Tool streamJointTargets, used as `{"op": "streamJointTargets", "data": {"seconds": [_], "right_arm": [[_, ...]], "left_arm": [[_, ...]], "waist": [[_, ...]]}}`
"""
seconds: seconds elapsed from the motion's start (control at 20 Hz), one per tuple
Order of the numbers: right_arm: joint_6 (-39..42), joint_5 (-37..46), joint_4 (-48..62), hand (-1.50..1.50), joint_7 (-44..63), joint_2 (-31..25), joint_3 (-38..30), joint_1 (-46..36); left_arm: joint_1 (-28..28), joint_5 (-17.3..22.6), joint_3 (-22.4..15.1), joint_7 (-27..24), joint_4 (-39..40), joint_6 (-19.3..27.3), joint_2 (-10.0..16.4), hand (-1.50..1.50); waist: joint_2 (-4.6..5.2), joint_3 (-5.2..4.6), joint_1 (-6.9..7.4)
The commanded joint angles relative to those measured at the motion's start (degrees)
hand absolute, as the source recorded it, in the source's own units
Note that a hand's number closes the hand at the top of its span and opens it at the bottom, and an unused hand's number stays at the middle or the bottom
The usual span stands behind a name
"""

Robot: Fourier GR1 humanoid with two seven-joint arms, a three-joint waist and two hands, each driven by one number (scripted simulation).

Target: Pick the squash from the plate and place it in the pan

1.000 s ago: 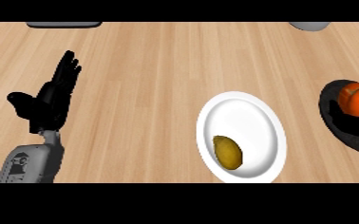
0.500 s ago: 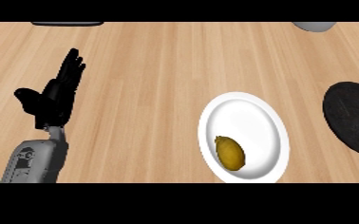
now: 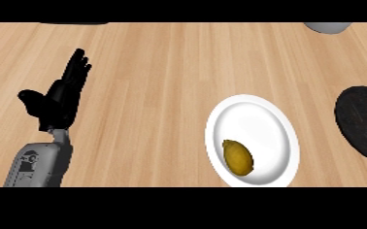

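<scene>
A pale wood-grain counter (image 3: 165, 68) fills the view. Another object (image 3: 237, 157), smooth, yellow-brown and egg-shaped, lies on the near part of a glossy white dish (image 3: 261, 116) at the near right. The dark, matte plate (image 3: 355, 119) sits just right of it. The left robot hand (image 3: 61, 94) rests open at the left, fingers straight. Picking has begun — the right hand was already at the round, orange squash, and both are now out of view.

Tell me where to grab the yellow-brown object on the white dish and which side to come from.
Probably across its narrow middle, coming straight down from above. The object lies flat in the lower left of the dish, an oval with its long axis tilted top-left to bottom-right, so a grasp closes best across the shorter width.
</scene>
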Motion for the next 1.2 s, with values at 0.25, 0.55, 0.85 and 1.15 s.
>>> {"op": "streamJointTargets", "data": {"seconds": [0.25, 0.55, 0.85, 1.15], "right_arm": [[14.07, -6.56, 18.73, -1.50, -8.69, -2.58, -2.99, -4.15], [8.40, -11.54, 20.98, -1.50, -20.44, -3.13, -7.84, -2.72], [16.64, -22.22, 19.94, -1.50, -26.89, -5.41, -16.03, -0.55], [35.29, -27.77, 17.03, -1.50, -28.82, -7.97, -16.90, 9.11]], "left_arm": [[-0.19, -0.43, -0.16, -1.64, 1.68, -0.06, -0.72, 0.00], [2.60, -0.22, 0.77, -1.48, -0.80, -0.24, 0.13, 0.00], [1.06, -0.32, 1.30, 0.01, 0.16, -0.04, 0.41, 0.00], [1.72, 1.21, 3.34, -0.31, -0.45, -1.42, 1.84, 0.00]], "waist": [[0.27, 0.07, 0.05], [-0.22, 0.02, -0.41], [-0.70, -0.13, -2.25], [-1.18, -0.38, -3.26]]}}
